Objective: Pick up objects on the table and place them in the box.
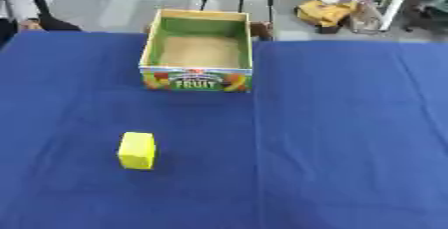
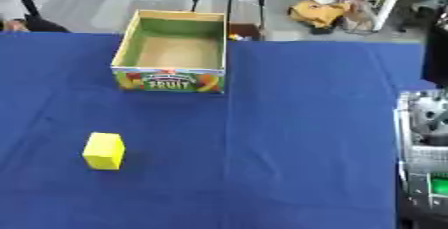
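A yellow block (image 1: 136, 150) stands on the blue tablecloth, left of the middle and toward the near side. The open cardboard box (image 1: 197, 79) with green inner walls and a "FRUIT" label on its front sits at the far middle of the table, and I see nothing inside it but its brown floor. The block lies well in front of the box and slightly to its left. Only my right hand shows, in the right eye view.
The blue cloth (image 1: 350, 138) covers the whole table. In the right eye view my raised grey and black right hand shows at the picture's right edge. Beyond the far edge are a grey floor, chair legs and yellow bags (image 1: 325, 12).
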`<state>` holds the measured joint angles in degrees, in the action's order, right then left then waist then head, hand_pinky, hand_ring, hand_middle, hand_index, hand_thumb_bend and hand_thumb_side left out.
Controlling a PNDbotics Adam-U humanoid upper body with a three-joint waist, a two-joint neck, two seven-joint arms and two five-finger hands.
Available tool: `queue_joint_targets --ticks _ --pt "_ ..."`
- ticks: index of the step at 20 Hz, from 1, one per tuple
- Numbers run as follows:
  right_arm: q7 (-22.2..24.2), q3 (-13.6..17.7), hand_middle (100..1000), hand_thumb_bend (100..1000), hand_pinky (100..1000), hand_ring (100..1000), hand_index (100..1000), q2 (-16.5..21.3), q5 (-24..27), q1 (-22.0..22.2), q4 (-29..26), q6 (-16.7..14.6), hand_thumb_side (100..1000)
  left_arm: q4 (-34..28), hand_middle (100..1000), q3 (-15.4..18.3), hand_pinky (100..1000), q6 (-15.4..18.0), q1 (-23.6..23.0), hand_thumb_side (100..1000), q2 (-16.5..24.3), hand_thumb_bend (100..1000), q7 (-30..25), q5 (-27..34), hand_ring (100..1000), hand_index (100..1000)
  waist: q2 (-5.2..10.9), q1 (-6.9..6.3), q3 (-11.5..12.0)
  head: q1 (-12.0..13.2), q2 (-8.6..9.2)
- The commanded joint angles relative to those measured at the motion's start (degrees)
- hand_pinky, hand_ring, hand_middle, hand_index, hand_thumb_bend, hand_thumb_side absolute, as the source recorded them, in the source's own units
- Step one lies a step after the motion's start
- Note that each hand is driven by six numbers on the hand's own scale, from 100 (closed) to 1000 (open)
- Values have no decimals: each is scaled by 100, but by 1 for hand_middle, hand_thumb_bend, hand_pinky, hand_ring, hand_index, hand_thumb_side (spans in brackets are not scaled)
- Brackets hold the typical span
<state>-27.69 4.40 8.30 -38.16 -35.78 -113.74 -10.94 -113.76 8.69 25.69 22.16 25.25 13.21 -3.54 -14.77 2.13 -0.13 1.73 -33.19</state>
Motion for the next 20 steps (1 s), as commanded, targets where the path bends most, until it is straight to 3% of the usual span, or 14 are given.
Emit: queue_joint_targets --ticks 1,6,11,16,20 --pt "-20 33 659 100 725 823 850 62 -25 -59 -85 11 969 -83 735 63 643 -42 9 998 133 445 -11 -68 709 973 86 -32 -5 22 21" --pt "-6 25 659 100 725 823 850 97 -31 -42 -85 21 968 -83 758 58 662 -766 -183 993 850 474 -570 -982 721 986 106 -68 6 24 -5" --pt "22 0 659 100 726 823 850 114 -34 -34 -85 20 972 -83 787 -252 677 -1482 -330 1000 1832 445 -1871 -2179 744 1000 138 -96 -16 42 -41" --pt "49 -22 659 100 726 823 850 118 -27 -35 -85 19 976 -83 826 -608 705 -1771 -231 1000 2517 466 -3082 -2897 780 1000 155 -106 -48 72 -38" --pt "74 -44 659 100 726 823 850 118 -20 -35 -85 14 974 -83 837 -924 706 -1917 -100 985 2939 517 -3932 -3004 792 1000 168 -118 -69 103 -52"
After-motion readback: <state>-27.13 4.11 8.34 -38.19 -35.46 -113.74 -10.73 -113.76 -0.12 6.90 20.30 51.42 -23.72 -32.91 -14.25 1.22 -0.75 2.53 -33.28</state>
